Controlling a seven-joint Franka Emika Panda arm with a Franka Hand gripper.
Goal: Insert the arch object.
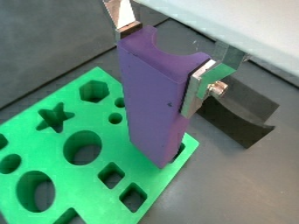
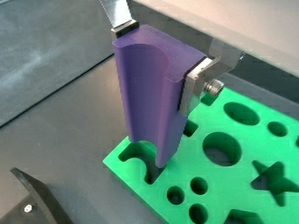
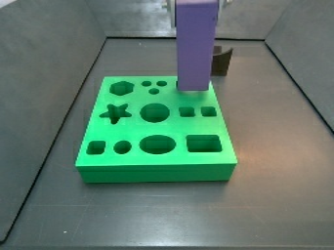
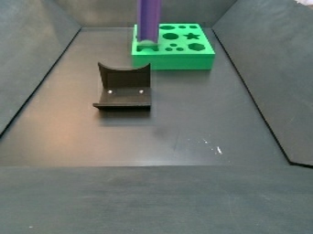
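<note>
The arch object (image 1: 155, 101) is a tall purple block with a curved notch in its upper end. It stands upright with its lower end at a corner hole of the green board (image 1: 47, 184). It also shows in the wrist view (image 2: 155, 96) and in both side views (image 3: 196, 44) (image 4: 148, 20). My gripper (image 1: 166, 54) (image 2: 162, 51) is shut on the block's upper end, one silver finger (image 1: 198, 80) on each side. The green board (image 2: 239, 153) (image 3: 156, 156) (image 4: 184, 50) has star, round, square and hexagon holes. In the side views the gripper is above the frame.
The dark fixture (image 4: 123, 89) stands on the dark floor beside the board, also in views (image 1: 239, 114) (image 3: 222, 61) (image 2: 41, 201). Grey walls enclose the floor on several sides.
</note>
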